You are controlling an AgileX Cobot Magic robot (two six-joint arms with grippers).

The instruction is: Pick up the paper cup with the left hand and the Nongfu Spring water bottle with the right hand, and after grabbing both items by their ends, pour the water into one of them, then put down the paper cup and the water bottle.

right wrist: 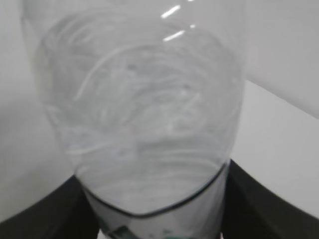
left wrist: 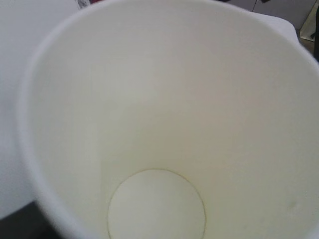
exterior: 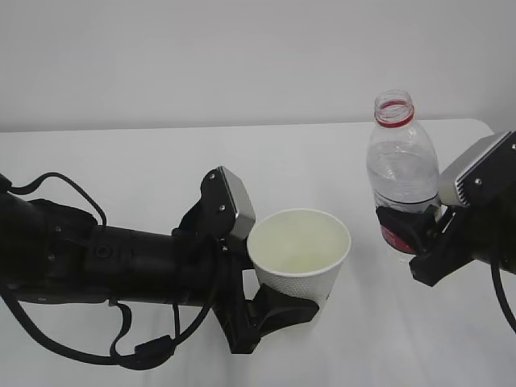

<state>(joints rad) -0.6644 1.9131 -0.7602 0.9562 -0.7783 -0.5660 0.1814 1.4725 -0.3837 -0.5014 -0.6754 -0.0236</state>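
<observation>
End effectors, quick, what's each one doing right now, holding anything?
Left end effector: closed on the paper cup, cup empty inside.
Right end effector: closed on the water bottle, upright, uncapped.

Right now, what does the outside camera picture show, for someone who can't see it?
Two black robot arms on a white table: the left end effector holds an empty paper cup, the right end effector grips an uncapped, upright water bottle.

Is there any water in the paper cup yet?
No: the left wrist view shows the paper cup with a dry, bare bottom.
</observation>
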